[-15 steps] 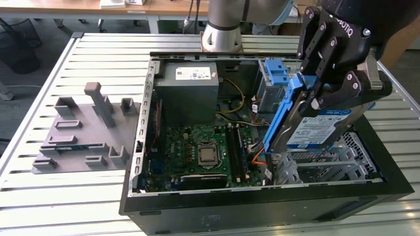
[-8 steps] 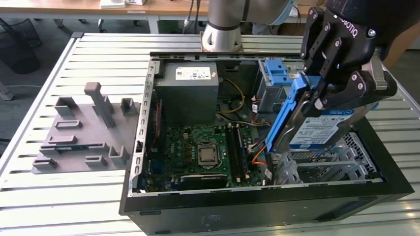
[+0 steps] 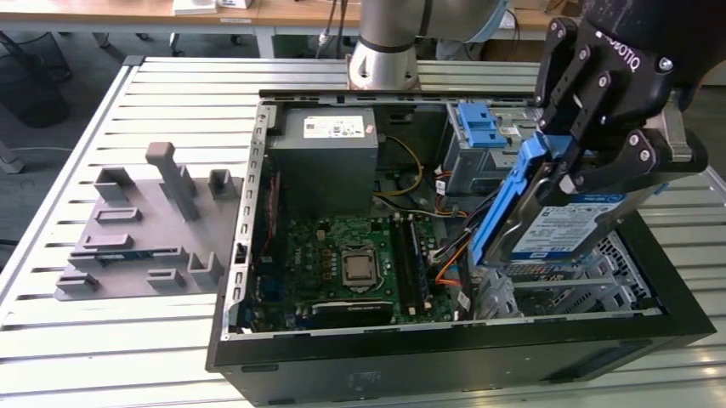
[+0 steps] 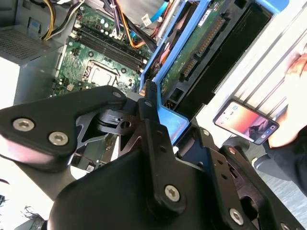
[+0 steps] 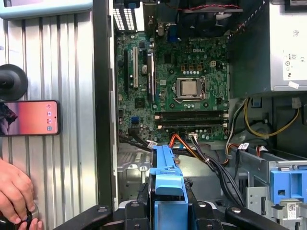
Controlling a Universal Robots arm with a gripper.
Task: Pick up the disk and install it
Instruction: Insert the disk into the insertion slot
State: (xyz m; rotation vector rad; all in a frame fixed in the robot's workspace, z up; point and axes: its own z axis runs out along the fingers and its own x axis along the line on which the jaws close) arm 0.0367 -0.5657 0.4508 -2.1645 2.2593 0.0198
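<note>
We are looking first at the black two-fingered gripper point(image 3: 584, 166), which is closing its fingers narrowly across the thickness of the disk point(image 3: 567, 228) in its blue carrier, near the upper end, and carrying it clear of everything else. In the second wrist view the gripper point(image 4: 168, 120) is showing one black fingertip point(image 4: 146, 92) pressing against the bright blue plastic frame. In the first wrist view the gripper point(image 5: 168, 208) is gripping the same blue frame from both sides.

The disk is a flat silver hard drive with a white-and-blue label, clipped in that blue carrier. It is hanging tilted, label side facing the exterior camera, above the open black computer case point(image 3: 454, 361) lying on its side, over the end at the exterior view's right. The second wrist view is showing the disk point(image 4: 192, 52) from its other face, with a green circuit board and a connector row.

Inside the case, the green motherboard point(image 3: 340, 255) is lying flat below and beside the disk. Farther in, the metal drive cage with blue plastic latches point(image 3: 482, 136) is standing just behind the disk, apart from it. The large grey power-supply box point(image 3: 329, 161) is sitting in the case's far corner.

Outside the case, a grey slotted fixture block point(image 3: 148, 229) is resting on the slatted metal table point(image 3: 136, 340). On the other side, a smartphone point(image 5: 29, 117) is lying beside a person's hand point(image 5: 14, 191).
</note>
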